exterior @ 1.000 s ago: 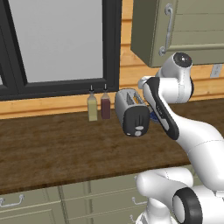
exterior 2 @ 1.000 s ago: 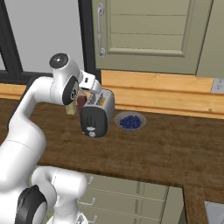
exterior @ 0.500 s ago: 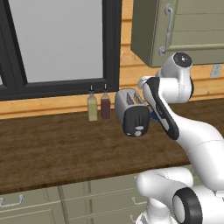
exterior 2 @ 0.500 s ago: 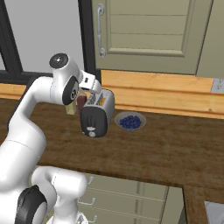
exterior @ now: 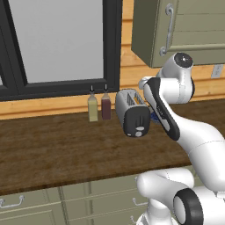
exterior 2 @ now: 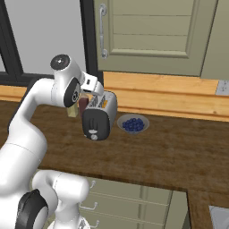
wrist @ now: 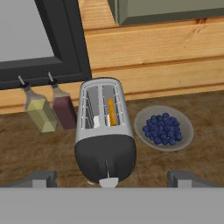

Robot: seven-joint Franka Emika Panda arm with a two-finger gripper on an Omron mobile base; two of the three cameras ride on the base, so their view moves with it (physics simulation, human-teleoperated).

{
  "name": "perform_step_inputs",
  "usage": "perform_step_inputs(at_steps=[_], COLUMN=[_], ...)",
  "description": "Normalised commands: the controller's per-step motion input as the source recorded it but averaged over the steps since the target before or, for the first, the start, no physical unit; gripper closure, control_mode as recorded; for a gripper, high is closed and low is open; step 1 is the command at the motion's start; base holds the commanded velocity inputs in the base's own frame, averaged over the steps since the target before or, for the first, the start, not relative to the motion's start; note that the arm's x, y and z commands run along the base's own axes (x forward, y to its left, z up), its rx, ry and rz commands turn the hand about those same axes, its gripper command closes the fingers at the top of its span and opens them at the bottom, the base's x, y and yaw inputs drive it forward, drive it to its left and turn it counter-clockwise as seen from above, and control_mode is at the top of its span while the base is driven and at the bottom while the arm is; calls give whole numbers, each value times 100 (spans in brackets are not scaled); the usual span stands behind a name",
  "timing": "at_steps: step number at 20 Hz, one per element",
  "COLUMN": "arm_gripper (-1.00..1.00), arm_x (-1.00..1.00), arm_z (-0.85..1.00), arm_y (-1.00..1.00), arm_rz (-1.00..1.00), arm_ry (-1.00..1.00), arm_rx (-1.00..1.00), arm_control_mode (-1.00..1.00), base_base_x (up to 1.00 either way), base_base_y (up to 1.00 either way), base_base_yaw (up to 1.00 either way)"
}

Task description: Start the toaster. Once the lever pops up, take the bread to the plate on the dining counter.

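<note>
The silver-grey toaster [wrist: 103,122] [exterior: 132,112] [exterior 2: 99,115] stands on the dark wood worktop [exterior: 52,149], its black end panel toward me. A tan slice of bread [wrist: 112,112] sits edge-up in its right slot. The lever [wrist: 108,182], a pale grey tab, shows at the foot of the black panel. My gripper [wrist: 113,178] [exterior 2: 97,95] hovers just above the toaster, open wide. Its fingertips [wrist: 41,177] flank the end panel with nothing between them. The plate and the dining counter are out of view.
Two condiment bottles, one yellowish [wrist: 38,113] and one dark red [wrist: 64,109], stand left of the toaster by the window. A grey bowl of blueberries [wrist: 163,128] [exterior 2: 133,124] sits to its right. A wall cabinet [exterior: 184,30] hangs above.
</note>
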Motion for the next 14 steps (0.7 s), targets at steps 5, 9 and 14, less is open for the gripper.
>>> perform_step_inputs(at_steps=[5, 9, 14], arm_gripper=[-100, -100, -100], arm_x=[0, 0, 0], arm_z=[0, 0, 0], arm_y=[0, 0, 0], arm_rz=[0, 0, 0], arm_ry=[0, 0, 0], arm_rx=[0, 0, 0], arm_control_mode=[-100, -100, -100], base_base_x=[0, 0, 0], base_base_y=[0, 0, 0], base_base_yaw=[0, 0, 0])
